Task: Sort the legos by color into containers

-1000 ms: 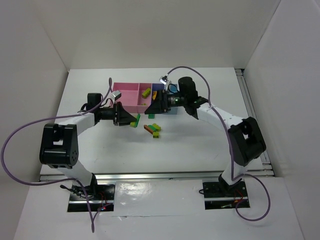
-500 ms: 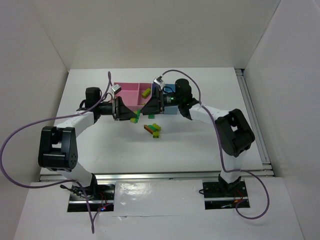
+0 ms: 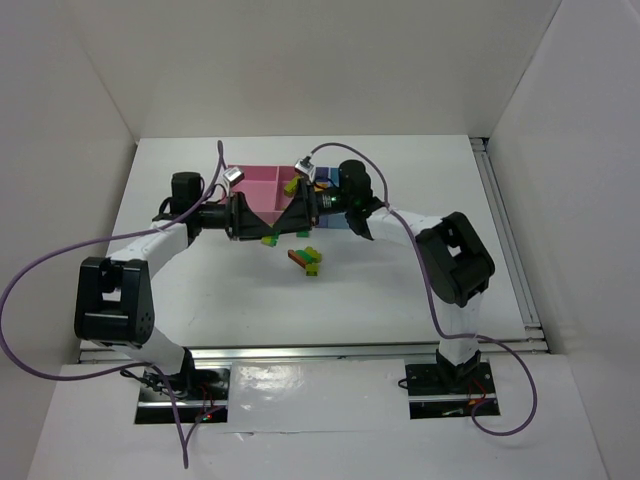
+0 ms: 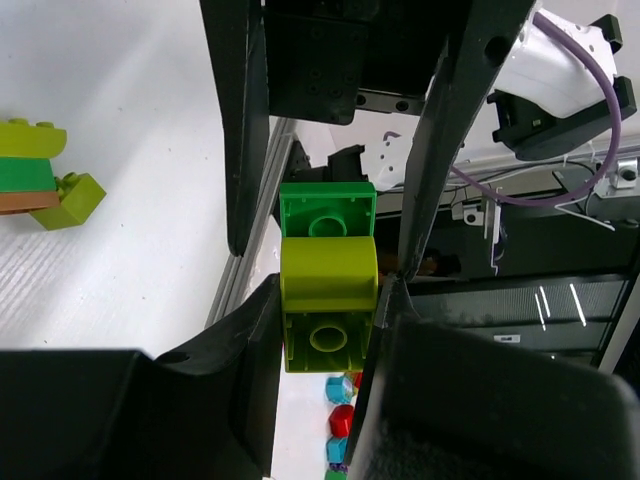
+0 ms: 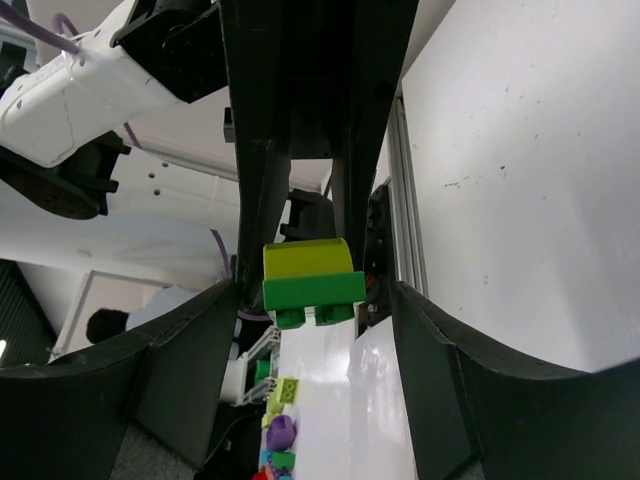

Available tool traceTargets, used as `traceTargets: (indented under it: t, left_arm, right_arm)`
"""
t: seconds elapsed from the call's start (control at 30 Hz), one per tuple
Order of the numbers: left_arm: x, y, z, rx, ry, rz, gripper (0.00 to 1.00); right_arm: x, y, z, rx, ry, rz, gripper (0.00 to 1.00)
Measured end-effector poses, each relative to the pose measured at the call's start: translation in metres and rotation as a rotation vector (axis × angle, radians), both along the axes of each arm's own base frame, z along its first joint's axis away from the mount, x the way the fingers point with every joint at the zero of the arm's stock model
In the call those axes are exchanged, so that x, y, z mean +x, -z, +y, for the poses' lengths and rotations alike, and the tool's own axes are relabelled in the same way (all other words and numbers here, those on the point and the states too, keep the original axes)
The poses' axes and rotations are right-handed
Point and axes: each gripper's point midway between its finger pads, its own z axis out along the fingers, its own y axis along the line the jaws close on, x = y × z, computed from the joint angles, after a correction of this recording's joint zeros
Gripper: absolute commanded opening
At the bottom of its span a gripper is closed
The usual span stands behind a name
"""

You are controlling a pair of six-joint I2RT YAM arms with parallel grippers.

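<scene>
- The left gripper (image 4: 328,300) was clenched on a two-brick stack (image 4: 330,265), a green lego joined to a yellow-green one, held just at 6 o'clock of the pink end of the containers (image 3: 262,190).
- The right gripper (image 5: 315,300) straddled the same stack from 3 o'clock. Its jaws had not yet pinched it.
- If the pinch to come was weak, a pull might snap one brick free and drop it onto the table (image 3: 400,280) or into the wrong bin.
- Fingers that closely interleaved could also knock together.

Left fingers (image 4: 255,350) clamp; right fingers (image 5: 185,385), parted, straddle their tips.
</scene>
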Motion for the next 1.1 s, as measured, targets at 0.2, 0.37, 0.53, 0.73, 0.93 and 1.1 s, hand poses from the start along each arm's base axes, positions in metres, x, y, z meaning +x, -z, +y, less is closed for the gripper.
traceTargets:
  t: [0.2, 0.37, 0.53, 0.73, 0.93, 1.1]
  left_arm:
    - [0.002, -0.002, 0.001, 0.005, -0.001, -0.027, 0.0]
    - [-0.001, -0.004, 0.001, -0.002, 0.01, -0.039, 0.0]
    - [0.002, -0.001, 0.002, 0.012, -0.009, -0.038, 0.0]
    - [0.01, 0.006, 0.002, 0.05, -0.053, -0.043, 0.0]
    - [0.022, -0.001, 0.02, 0.048, -0.117, -0.011, 0.0]
    - [0.052, -0.005, 0.027, 0.159, -0.243, -0.004, 0.0]
  right_arm:
    - [0.002, -0.009, 0.003, 0.016, -0.006, -0.028, 0.46]
    - [0.003, -0.009, 0.003, 0.016, 0.0, -0.027, 0.34]
    - [0.008, -0.002, -0.005, -0.001, 0.046, -0.013, 0.29]
    - [0.01, 0.01, -0.018, -0.062, 0.123, 0.002, 0.26]
    - [0.055, 0.044, -0.059, -0.2, 0.314, 0.039, 0.26]
    - [0.074, 0.059, -0.069, -0.324, 0.412, 0.039, 0.25]
